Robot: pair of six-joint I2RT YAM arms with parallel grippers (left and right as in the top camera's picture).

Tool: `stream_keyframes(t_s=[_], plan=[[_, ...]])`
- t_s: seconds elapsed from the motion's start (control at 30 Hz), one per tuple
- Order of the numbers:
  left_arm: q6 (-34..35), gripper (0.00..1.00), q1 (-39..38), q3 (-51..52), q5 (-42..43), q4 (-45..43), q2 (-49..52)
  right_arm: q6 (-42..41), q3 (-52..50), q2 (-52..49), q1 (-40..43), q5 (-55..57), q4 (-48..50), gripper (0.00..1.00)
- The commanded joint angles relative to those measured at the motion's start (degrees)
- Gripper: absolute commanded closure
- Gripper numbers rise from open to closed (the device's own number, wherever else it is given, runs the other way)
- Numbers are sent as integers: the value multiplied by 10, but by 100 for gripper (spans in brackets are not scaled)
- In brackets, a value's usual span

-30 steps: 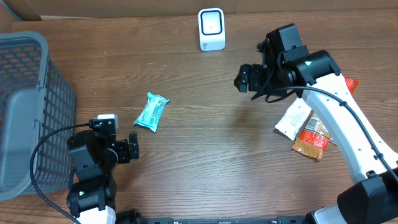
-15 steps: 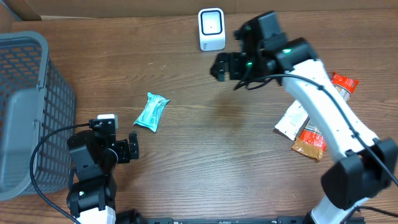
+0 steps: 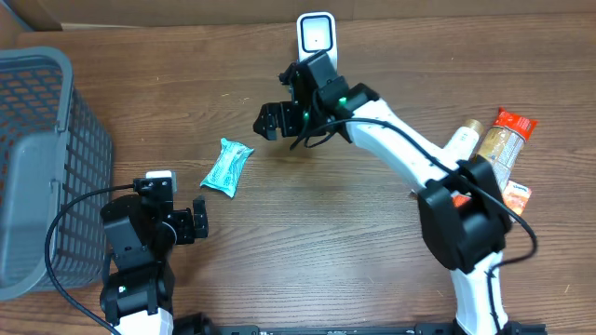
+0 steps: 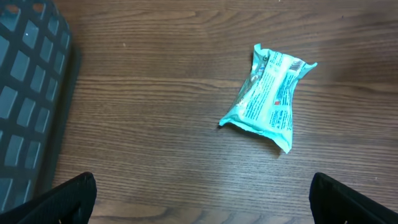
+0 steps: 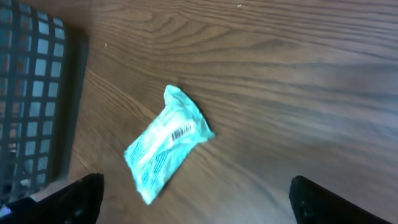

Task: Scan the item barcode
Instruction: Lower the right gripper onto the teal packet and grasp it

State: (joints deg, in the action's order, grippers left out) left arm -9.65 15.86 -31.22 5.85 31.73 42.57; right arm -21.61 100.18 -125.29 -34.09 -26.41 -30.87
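Note:
The item, a teal snack packet [image 3: 227, 167], lies flat on the wooden table left of centre. The right wrist view shows its barcode face up [image 5: 166, 142]. A white barcode scanner [image 3: 317, 44] stands at the table's back edge. My right gripper [image 3: 270, 121] hovers open just right of and behind the packet, with nothing between its fingers [image 5: 198, 198]. My left gripper [image 3: 198, 221] rests open near the front left. The packet [image 4: 270, 96] lies ahead of it and to the right, clear of its fingertips [image 4: 202, 200].
A grey mesh basket [image 3: 37, 158] fills the left side and shows in both wrist views [image 4: 28, 93] [image 5: 31, 93]. Several other packaged items [image 3: 498, 135] lie at the right edge beside the right arm's base.
The right arm has swept left across the table, from the right side past the scanner to a spot near the teal packet. The left arm and the packet have not moved.

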Motion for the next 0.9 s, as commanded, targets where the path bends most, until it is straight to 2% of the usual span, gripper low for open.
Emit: stream_keyframes(t_s=[0.0,0.33,0.87], plan=[[-11,0,3,1,8,-2,1,28,14,-32,-20,-19,34,7],[-11,0,3,1,8,-2,1,45,15,-94,-52,-13,117,14],[-11,0,3,1,8,-2,1,-56,14,-160,-56,0,176,33]])
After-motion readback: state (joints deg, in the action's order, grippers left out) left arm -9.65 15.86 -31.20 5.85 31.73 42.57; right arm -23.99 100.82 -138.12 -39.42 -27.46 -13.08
